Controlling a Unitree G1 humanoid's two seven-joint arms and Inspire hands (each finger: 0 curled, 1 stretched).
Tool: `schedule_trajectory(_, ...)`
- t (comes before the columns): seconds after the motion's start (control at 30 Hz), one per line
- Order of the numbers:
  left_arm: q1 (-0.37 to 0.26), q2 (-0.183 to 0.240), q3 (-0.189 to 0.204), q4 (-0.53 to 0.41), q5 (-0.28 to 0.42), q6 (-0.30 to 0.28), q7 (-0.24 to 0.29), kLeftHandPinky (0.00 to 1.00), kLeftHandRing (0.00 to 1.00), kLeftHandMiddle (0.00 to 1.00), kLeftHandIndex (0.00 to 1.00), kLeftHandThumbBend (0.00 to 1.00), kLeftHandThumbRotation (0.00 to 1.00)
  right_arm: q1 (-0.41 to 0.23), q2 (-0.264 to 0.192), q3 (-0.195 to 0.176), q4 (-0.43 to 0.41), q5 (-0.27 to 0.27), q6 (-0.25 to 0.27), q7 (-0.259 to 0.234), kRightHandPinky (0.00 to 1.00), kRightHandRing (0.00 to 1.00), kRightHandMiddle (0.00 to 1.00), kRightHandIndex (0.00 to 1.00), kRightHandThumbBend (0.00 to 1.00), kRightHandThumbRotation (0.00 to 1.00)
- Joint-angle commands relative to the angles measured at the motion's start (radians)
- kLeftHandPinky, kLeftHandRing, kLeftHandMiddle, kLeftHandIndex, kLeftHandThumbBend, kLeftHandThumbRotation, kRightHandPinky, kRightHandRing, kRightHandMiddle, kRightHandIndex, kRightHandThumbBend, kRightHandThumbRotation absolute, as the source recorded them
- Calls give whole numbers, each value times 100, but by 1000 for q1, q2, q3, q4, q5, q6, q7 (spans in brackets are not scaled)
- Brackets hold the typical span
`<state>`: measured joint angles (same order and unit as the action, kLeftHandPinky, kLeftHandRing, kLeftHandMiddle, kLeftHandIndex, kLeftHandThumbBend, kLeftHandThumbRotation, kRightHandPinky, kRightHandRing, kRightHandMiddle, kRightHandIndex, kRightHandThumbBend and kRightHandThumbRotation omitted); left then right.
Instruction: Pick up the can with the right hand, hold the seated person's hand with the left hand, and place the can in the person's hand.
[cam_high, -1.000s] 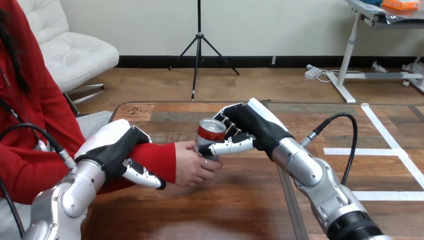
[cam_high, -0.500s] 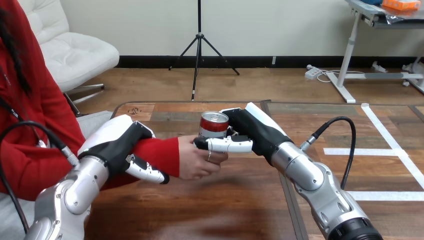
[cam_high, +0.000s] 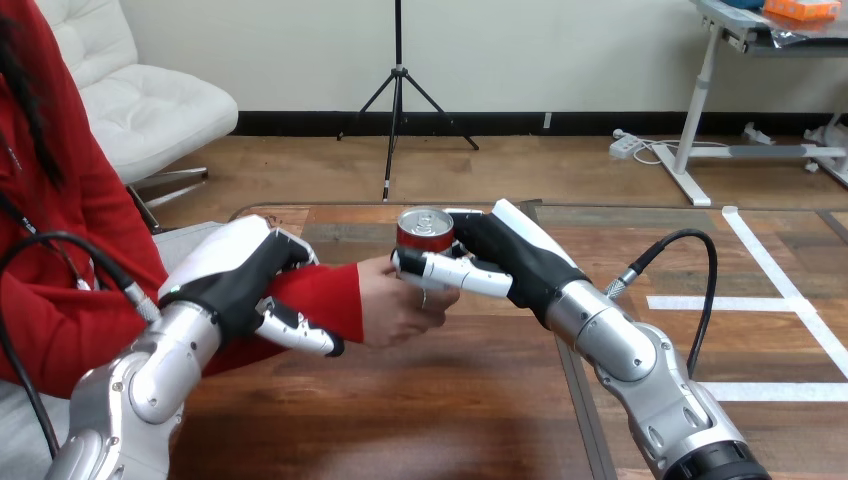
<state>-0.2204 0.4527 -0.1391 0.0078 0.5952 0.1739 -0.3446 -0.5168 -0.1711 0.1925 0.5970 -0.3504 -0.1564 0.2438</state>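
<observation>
Red can (cam_high: 424, 234), gripped by right robot hand (cam_high: 508, 252), its lower part in person's hand (cam_high: 398, 308); left robot hand (cam_high: 236, 276) clasps person's forearm (cam_high: 318, 292). Best lowered squarely before release.

Wooden table (cam_high: 430, 400) — brown planks, glossy.

No lettering, number or sign can be read; the can (cam_high: 425, 229) carries a red label, but its print is too small to make out; the lower part of that label is hidden behind the right hand (cam_high: 510, 256) and the person's hand (cam_high: 395, 305).
</observation>
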Motion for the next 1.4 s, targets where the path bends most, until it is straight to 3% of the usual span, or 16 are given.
schedule_trajectory(0.0, -183, -7, 24, -229, -9, -99, 66, 50, 62, 66, 67, 84, 22, -35, -19, -32, -145, 54, -3, 15, 66, 76, 78, 78, 100, 97)
schedule_trajectory(0.1, -162, -11, 25, -239, -16, -94, 62, 53, 66, 70, 71, 89, 30, -30, -21, -38, -155, 62, 1, 16, 67, 77, 79, 79, 100, 98)
schedule_trajectory(0.4, -102, -22, 29, -268, -43, -61, 37, 62, 74, 76, 76, 99, 39, -11, -29, -49, -173, 90, -3, 9, 67, 77, 79, 79, 100, 100)
schedule_trajectory(0.67, -52, -22, 33, -282, -91, -58, 18, 73, 79, 79, 80, 100, 46, 12, -36, -53, -197, 114, -2, 4, 68, 78, 79, 80, 100, 100)
schedule_trajectory(1.37, 70, -40, 49, -255, -217, -118, 49, 82, 85, 86, 85, 100, 57, 66, -51, -76, -247, 158, -2, 4, 69, 76, 80, 82, 100, 100)
